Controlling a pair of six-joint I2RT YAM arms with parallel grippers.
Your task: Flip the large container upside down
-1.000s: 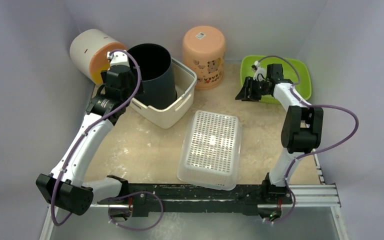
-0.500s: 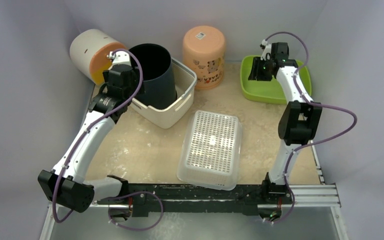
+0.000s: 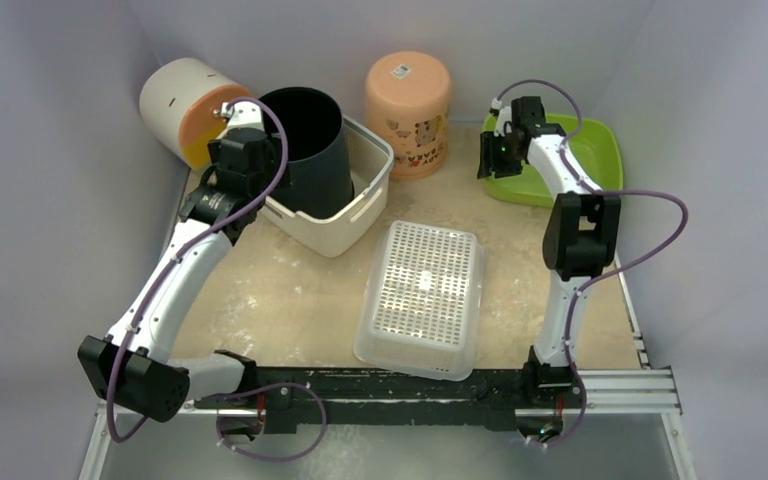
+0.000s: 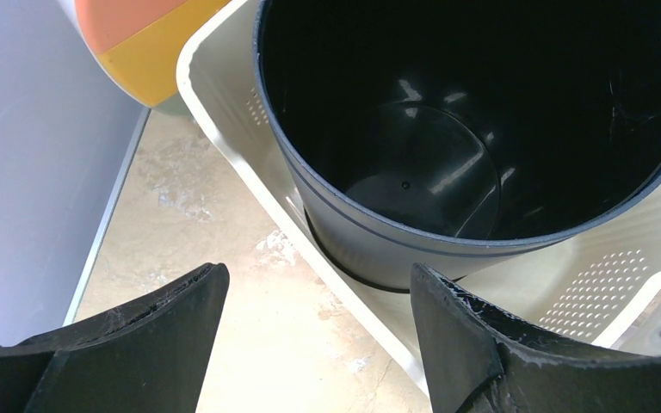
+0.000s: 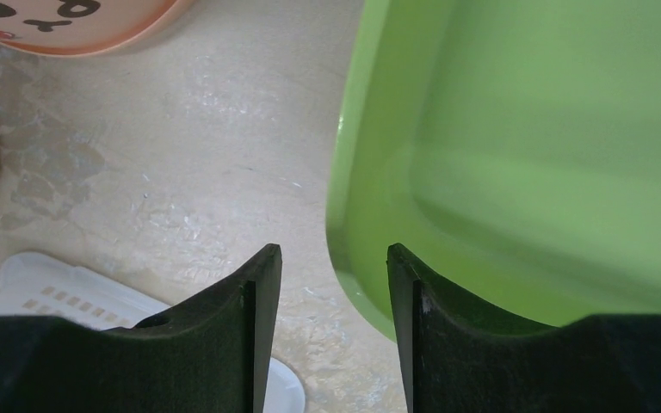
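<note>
The large green tub (image 3: 600,155) sits at the upper right of the top view, open side up and empty, on the tabletop (image 3: 290,290) close to the right wall. The right gripper (image 5: 334,249) hangs over its lower left corner, jaws parted by a moderate gap and clamped on nothing; in the wrist view the tub's rim runs down just inside the right-hand finger (image 5: 413,292), with bare table in the rest of the gap. At the upper left of the top view a cream bin (image 3: 345,225) holds a dark bucket (image 3: 305,150), upright, tilted a little and empty. The left gripper (image 4: 317,268) hovers over the bin's left edge, jaws spread wide and holding nothing. Leaning by the bin in the far left corner is a white-and-orange cylinder (image 3: 175,100) on its side. A peach cup (image 3: 408,110) stands upside down between the bin and the tub, at the top centre. A white perforated basket (image 3: 425,295) lies upside down at lower centre, well apart from the tub.
</note>
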